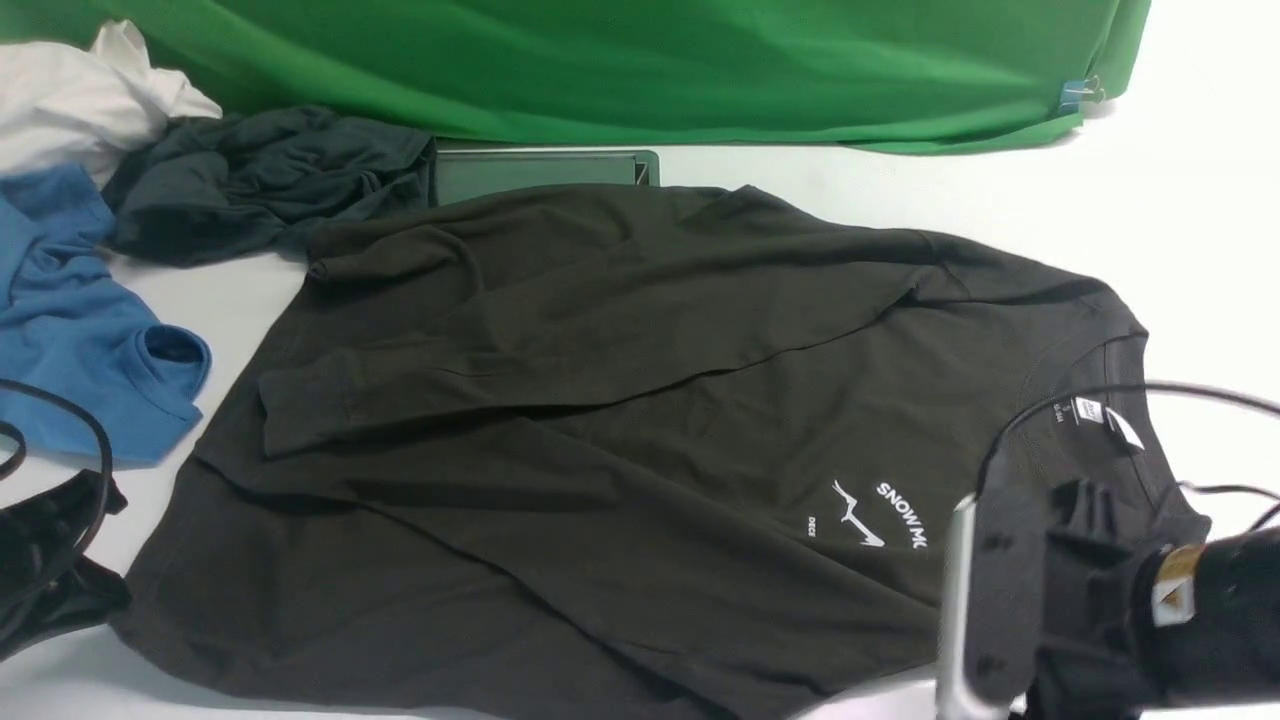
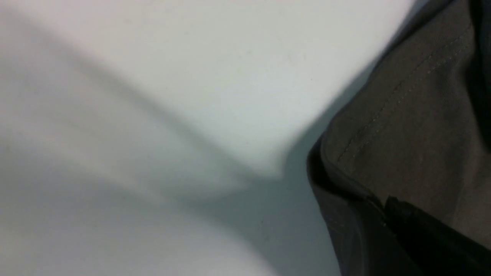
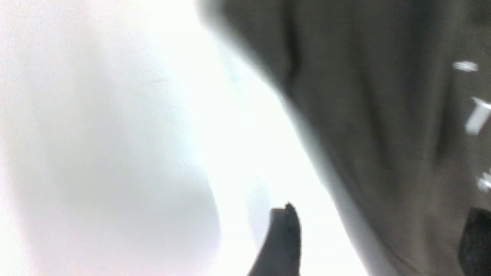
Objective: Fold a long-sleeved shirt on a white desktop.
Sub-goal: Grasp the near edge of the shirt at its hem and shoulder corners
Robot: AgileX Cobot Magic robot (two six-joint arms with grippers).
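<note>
- Two sleeves [image 1: 560, 360] lie crossed on the long-sleeved shirt [image 1: 500, 560], flat on the white desktop [image 1: 1180, 200].
- My right gripper [image 3: 378, 230] straddles its near edge, jaws apart, to pinch.
- My left gripper [image 1: 50, 570] at hem corner; closed.

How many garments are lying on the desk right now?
4. The black long-sleeved shirt spread in the middle; a blue shirt at left; a dark grey-teal garment behind it; a white garment far left. More may be hidden underneath.
</note>
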